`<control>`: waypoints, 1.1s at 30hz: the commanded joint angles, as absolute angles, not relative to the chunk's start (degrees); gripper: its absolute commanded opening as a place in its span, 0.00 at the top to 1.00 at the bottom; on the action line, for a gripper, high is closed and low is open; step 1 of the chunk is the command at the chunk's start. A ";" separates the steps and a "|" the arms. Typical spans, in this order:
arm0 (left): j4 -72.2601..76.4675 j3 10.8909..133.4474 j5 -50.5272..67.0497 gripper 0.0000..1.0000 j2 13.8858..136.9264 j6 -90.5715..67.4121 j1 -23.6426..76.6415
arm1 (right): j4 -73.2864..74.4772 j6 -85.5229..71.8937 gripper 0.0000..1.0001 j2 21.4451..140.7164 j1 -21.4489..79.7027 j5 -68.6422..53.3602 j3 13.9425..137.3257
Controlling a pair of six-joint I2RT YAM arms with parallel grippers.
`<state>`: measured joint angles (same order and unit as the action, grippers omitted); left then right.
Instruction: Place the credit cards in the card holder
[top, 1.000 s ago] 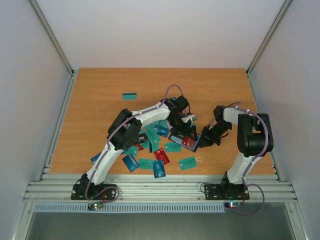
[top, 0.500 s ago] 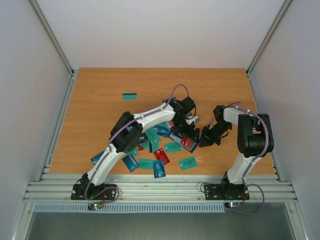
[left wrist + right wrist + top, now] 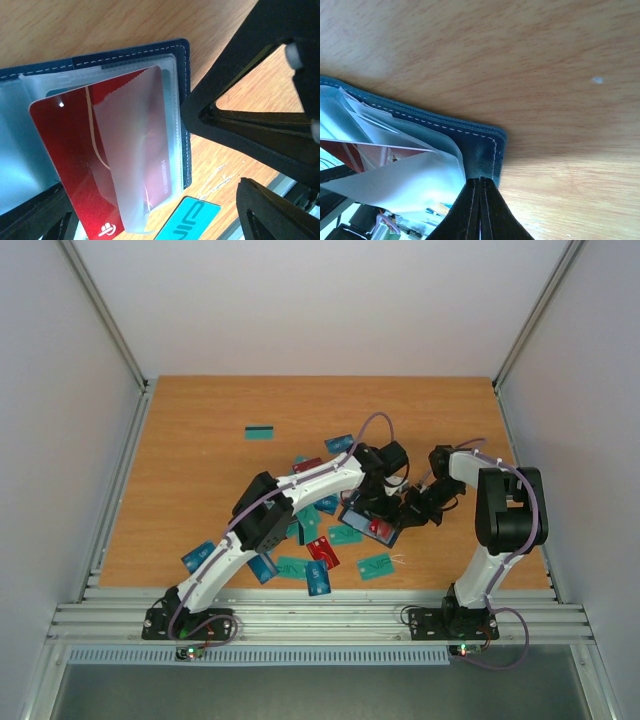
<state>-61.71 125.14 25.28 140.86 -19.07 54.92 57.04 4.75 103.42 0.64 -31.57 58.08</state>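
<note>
The right gripper (image 3: 480, 192), jaws shut, pins a corner of the open card holder (image 3: 445, 126) mid-table, seemingly to steady it, while the left gripper (image 3: 384, 504) hangs wide open and empty over a red card (image 3: 65, 150) half-sleeved inside.

Wooden table (image 3: 200, 410): credit cards (image 3: 322, 551) scattered mid-table toward the near edge, some probably overlapping, one teal card (image 3: 260, 432) alone toward the far-left corner, open card holder (image 3: 372, 527) lying right of centre.
</note>
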 commanded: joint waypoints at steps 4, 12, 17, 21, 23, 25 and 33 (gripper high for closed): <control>-61.39 127.46 25.09 0.16 143.78 -25.22 56.70 | 56.72 4.66 0.96 103.88 0.85 -33.92 60.55; -60.95 128.99 25.71 0.14 144.33 -31.13 56.60 | 57.00 5.25 0.96 104.09 -3.03 -35.07 61.79; -61.93 127.59 25.05 0.02 141.81 -31.36 55.73 | 58.80 5.88 0.96 102.10 -4.76 -34.28 62.64; -62.70 125.69 25.59 0.01 138.23 -30.40 54.17 | 59.44 5.99 0.96 100.90 -5.25 -33.55 62.20; -63.93 125.59 24.92 0.01 136.88 -29.66 53.77 | 59.42 5.84 0.96 100.54 -5.27 -33.36 61.85; -65.39 125.57 24.30 0.00 135.69 -28.49 53.47 | 59.42 5.57 0.96 100.16 -5.27 -33.31 61.68; -66.37 121.16 23.79 0.01 131.05 -25.47 51.99 | 59.87 4.00 0.96 97.44 -5.27 -34.22 61.68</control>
